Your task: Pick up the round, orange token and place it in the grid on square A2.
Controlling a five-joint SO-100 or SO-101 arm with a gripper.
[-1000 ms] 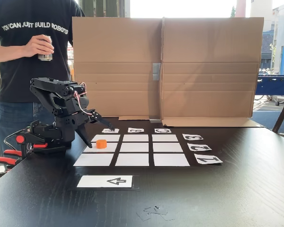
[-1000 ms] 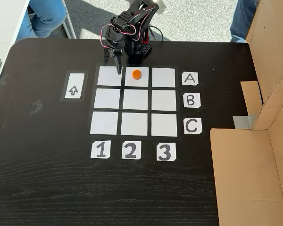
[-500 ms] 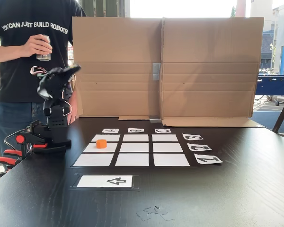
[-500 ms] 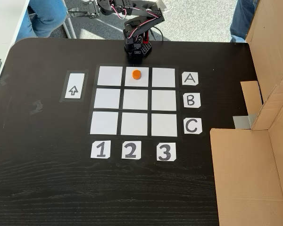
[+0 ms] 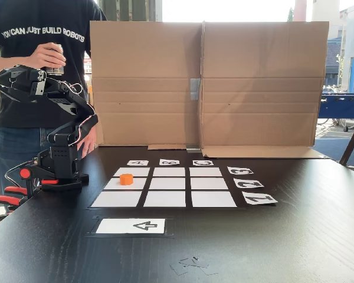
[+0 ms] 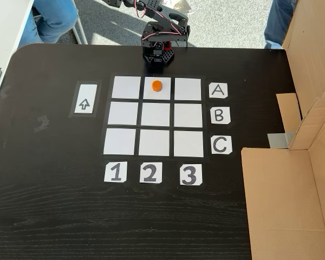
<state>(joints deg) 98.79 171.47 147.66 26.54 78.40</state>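
Fixed view, near to far: token [image 6: 157, 85] sits on square A2 [image 6: 157, 80] of the grid [image 6: 122, 115]; placing looks done. Beyond, jaws [image 5: 1, 82] raised off the bench [image 5: 295, 236], empty, open or closed unclear. Next: park.

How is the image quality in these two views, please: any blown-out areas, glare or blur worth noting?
In a fixed view from the side, the window above the cardboard screen is blown out white and the gripper reads as a dark shape; the token stays sharp. In a fixed view from above, light is even and the grid is crisp.
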